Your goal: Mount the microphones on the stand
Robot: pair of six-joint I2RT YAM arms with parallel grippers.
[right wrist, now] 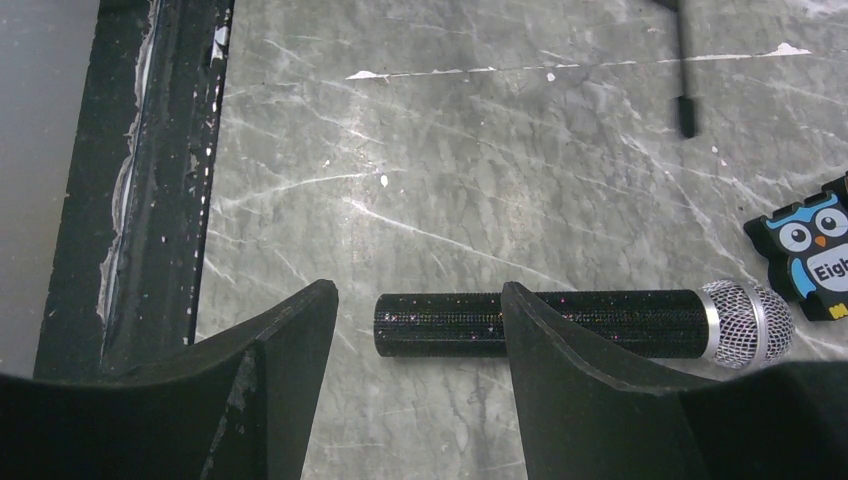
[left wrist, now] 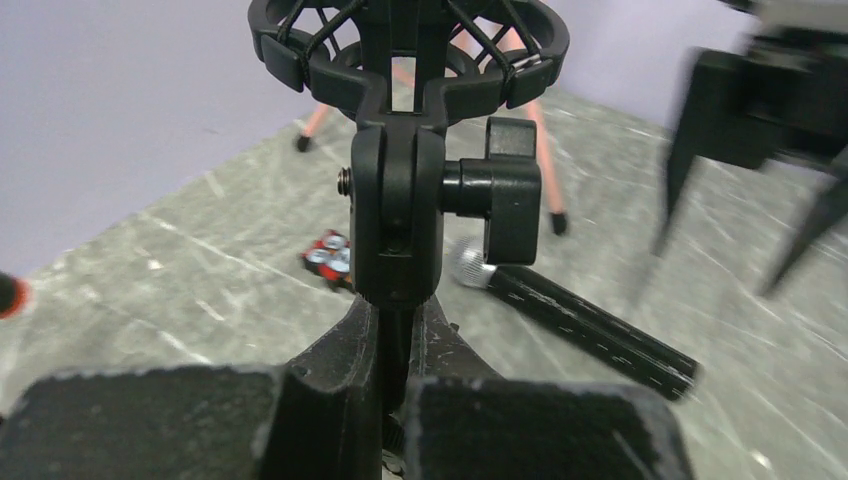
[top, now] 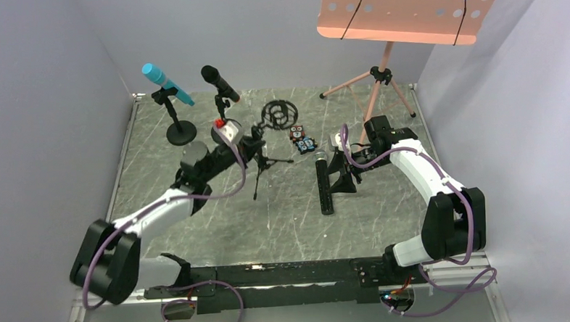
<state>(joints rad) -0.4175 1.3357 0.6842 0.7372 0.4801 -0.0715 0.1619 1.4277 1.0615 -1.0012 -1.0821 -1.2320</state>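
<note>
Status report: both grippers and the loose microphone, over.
Left gripper shut on shock-mount stand. Right gripper open above silver-mesh microphone lying on table. Owl block near its head.

Lower right edge of my right wrist camera's frame: a black-edged owl block [right wrist: 810, 252], blue with big white eyes, carries white lettering that starts "Eig" before the frame cuts it off. In the overhead view, just above centre, two small blocks [top: 302, 139] show printed faces, but their markings are too small for me to read.
</note>
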